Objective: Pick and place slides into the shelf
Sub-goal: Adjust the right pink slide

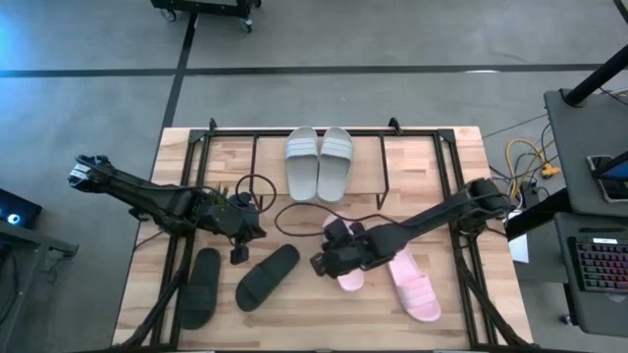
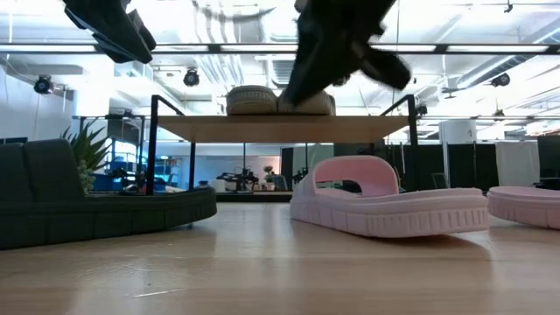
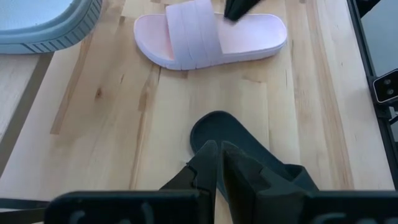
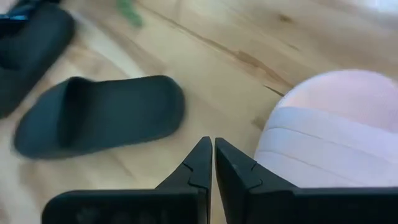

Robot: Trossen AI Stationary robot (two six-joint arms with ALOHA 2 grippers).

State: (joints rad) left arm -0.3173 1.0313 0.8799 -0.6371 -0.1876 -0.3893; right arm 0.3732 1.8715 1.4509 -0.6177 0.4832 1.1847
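Both claws stand with their dark fingers pressed together and nothing between them. Your right gripper hangs near the strap of one pink flat open-toe slide, above the table and not touching it; the low view shows a clear gap beneath. Your left gripper hovers above one of the two black wide-strap slides, the one lying at a slant, the other beside it toward the table's left edge. You will find the second pink slide just beside the first, on its right. Two pale grey-green slides sit side by side, toes pointing the same way, on the light wooden top board of the small black-framed shelf at the table's far side. A black cable loops across the light butcher-block wooden tabletop, which shows visible grain and seams. Beyond the table lies a grey concrete floor; the low view shows an open hall with ceiling lamps and a green plant.
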